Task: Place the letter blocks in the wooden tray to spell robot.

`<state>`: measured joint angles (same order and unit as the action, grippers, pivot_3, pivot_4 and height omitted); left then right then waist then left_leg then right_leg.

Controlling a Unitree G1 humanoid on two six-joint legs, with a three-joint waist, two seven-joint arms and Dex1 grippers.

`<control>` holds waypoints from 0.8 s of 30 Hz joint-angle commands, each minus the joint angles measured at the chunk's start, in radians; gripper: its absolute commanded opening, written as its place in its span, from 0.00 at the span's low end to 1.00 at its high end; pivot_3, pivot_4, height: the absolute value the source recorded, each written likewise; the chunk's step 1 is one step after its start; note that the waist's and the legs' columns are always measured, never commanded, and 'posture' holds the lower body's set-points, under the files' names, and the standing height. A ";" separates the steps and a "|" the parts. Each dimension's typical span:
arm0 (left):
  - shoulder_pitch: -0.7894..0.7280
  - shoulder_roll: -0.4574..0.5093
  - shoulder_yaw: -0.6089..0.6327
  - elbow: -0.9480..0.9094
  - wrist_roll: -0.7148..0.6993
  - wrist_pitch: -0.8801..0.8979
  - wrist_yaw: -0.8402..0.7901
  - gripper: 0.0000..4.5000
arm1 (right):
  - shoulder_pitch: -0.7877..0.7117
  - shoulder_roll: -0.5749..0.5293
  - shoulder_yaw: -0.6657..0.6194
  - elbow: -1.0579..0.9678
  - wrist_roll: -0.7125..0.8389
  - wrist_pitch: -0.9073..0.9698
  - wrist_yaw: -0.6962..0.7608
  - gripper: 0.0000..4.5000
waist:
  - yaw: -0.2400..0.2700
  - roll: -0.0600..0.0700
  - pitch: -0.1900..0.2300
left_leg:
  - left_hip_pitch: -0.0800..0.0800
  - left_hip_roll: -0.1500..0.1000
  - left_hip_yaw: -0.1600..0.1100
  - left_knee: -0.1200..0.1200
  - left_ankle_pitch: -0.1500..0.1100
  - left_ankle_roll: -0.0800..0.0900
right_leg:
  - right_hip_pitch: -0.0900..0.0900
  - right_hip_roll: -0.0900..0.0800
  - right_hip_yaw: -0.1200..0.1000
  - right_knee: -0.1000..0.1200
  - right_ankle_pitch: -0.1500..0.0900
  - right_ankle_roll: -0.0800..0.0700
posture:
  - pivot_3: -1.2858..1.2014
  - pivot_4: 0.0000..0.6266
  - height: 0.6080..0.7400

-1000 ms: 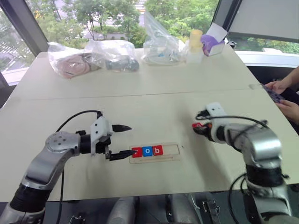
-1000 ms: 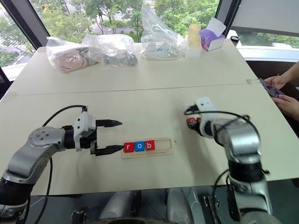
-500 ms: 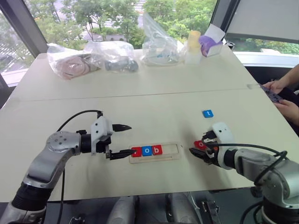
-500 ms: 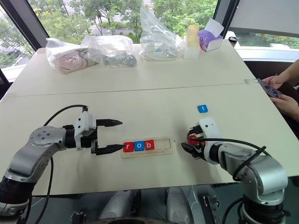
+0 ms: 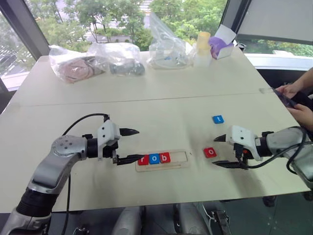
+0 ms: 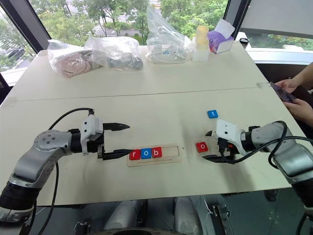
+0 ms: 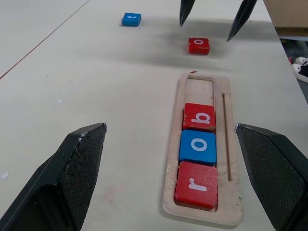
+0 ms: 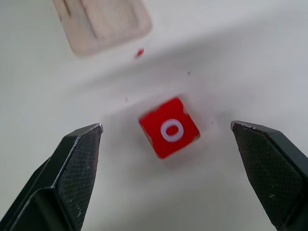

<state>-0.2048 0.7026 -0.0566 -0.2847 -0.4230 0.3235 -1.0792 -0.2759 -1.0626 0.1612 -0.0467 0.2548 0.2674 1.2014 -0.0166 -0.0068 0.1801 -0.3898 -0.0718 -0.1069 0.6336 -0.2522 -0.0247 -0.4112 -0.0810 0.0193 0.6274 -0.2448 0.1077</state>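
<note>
The wooden tray (image 5: 179,158) lies at the table's front middle with three letter blocks in its left part: red r (image 5: 143,160), blue o (image 5: 154,158), red b (image 5: 165,157). A red o block (image 5: 210,152) lies flat on the table just right of the tray. A blue t block (image 5: 217,119) lies farther back. My right gripper (image 5: 216,152) is open, its fingers on either side of the red o block (image 8: 169,127) and a little to its right, not touching it. My left gripper (image 5: 133,145) is open at the tray's left end, its near fingertip close to the r.
Several clear plastic bags (image 5: 117,56), a yellow-capped bottle (image 5: 203,46) and a purple and white box (image 5: 220,43) stand along the far edge. A person's hands (image 5: 296,100) hold a phone at the table's right edge. A seam crosses the table behind the blocks.
My right gripper came down with the red o block, opened and let it go on the table right of the tray, then drew back to the right. The left arm stayed still.
</note>
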 commanded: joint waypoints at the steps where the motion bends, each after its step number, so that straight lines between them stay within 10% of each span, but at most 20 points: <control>1: 0.017 0.014 0.018 -0.051 -0.012 -0.004 -0.002 1.00 | -0.051 0.049 0.018 0.111 -0.034 -0.110 0.062 0.99 | 0.003 0.000 0.000 | 0.000 0.000 0.000 0.000 0.000 0.000 | 0.000 0.000 0.000 0.000 0.000 0.000 | 0.52 0.24 1.00; 8: 0.048 0.042 0.024 -0.093 -0.041 0.008 -0.038 1.00 | -0.099 0.109 0.033 0.229 -0.075 -0.173 0.115 0.99 | 0.004 0.000 0.000 | 0.000 0.000 -0.001 0.000 0.000 0.000 | 0.000 0.000 0.001 0.000 0.000 0.000 | 0.52 0.24 1.00; 16: 0.035 0.052 0.029 -0.098 -0.063 0.027 -0.038 1.00 | -0.093 0.127 0.010 0.189 -0.071 -0.158 0.123 0.25 | 0.005 0.000 0.000 | 0.000 0.000 -0.001 0.000 0.000 0.000 | 0.000 -0.001 0.001 0.001 0.000 -0.001 | 0.52 0.24 1.00; 24: 0.028 0.051 0.028 -0.097 -0.064 0.031 -0.032 1.00 | -0.124 0.150 0.007 -0.117 0.001 0.093 0.078 0.25 | 0.006 0.001 0.000 | 0.000 0.000 -0.001 0.000 0.000 0.000 | -0.001 -0.001 0.001 0.001 0.000 -0.001 | 0.52 0.24 1.00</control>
<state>-0.1652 0.7459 -0.0508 -0.3578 -0.4707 0.3579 -1.1110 -0.3757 -0.9194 0.1849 -0.0779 0.2216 0.2972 1.2883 -0.0106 -0.0060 0.1805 -0.3904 -0.0720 -0.1083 0.6337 -0.2522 -0.0252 -0.4123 -0.0823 0.0205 0.6283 -0.2446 0.1071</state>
